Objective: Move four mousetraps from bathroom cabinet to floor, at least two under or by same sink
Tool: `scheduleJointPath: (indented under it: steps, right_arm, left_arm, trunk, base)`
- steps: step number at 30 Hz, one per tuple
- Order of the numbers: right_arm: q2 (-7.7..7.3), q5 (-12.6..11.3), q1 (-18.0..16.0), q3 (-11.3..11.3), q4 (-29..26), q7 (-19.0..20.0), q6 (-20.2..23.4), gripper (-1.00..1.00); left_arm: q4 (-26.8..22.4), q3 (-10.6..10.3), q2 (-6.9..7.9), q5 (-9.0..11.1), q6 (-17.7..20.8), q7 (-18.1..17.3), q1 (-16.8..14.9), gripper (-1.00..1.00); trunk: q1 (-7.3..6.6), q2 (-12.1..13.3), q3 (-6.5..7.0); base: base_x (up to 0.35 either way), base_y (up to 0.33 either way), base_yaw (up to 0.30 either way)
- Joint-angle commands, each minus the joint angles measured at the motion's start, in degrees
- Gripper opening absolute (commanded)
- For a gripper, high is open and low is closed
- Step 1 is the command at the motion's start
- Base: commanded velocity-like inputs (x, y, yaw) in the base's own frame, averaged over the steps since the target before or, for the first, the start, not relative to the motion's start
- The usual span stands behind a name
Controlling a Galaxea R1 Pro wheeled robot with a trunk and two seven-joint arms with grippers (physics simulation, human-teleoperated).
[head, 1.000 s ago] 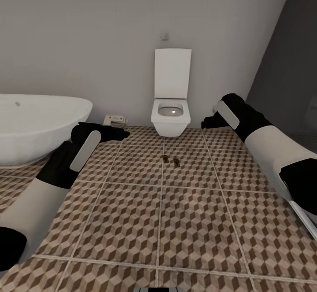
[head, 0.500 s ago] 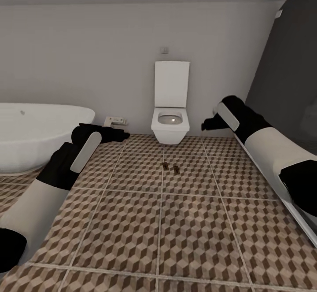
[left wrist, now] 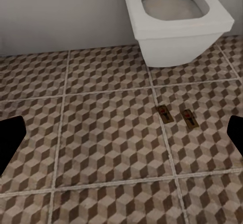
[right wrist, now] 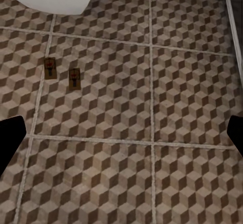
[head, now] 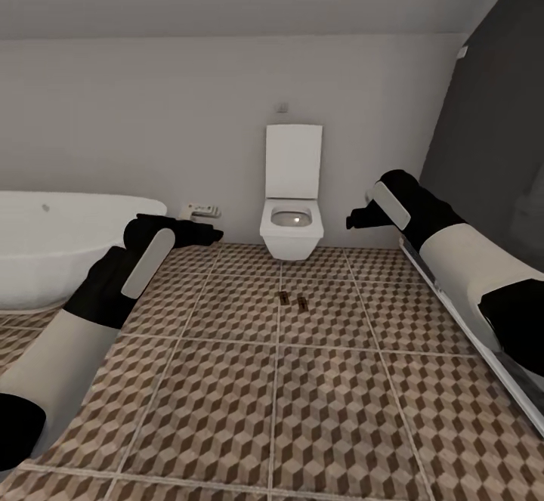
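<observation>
Where floor is cube-tiled, two small brown mousetraps side by side

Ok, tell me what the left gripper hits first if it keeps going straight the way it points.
Probably the bathroom floor: the left gripper looks down at bare patterned tile, with the two mousetraps off to one side and the toilet beyond. Depth is hard to judge.

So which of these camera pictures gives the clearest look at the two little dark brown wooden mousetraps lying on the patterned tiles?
The right wrist view: the two dark brown wooden mousetraps appear largest there, side by side near the white toilet. The left wrist view shows them slightly smaller, and the head view shows them as tiny specks.
</observation>
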Motion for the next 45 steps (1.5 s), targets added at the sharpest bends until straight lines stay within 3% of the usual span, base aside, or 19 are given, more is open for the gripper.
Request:
scheduleJointPath:
  steps: [1, 25, 45]
  right_arm:
    - [-0.09, -0.6, 0.0, 0.5, -0.1, -0.4, 0.1, 1.0]
    - [-0.07, -0.6, 2.5, 0.5, -0.1, -0.4, 0.1, 1.0]
    - [-0.35, -0.4, 10.3, 0.4, -0.1, -0.3, 0.0, 1.0]
  left_arm:
    - [0.0, -0.1, 0.07, 0.6, 0.1, 0.6, 0.0, 1.0]
    - [0.2, -0.2, -0.04, 0.3, -0.4, 0.7, 3.9, 1.0]
    - [0.4, -0.3, -0.2, 0.1, -0.7, 1.1, 8.8, 1.0]
  trunk:
    - [-0.03, 0.0, 0.17]
    - [-0.65, 0.3, 5.48]
    - [-1.36, 1.0, 9.87]
  base:
    - [0.0, 0.0, 0.0]
    - [0.0, 0.0, 0.0]
    - [0.0, 0.0, 0.0]
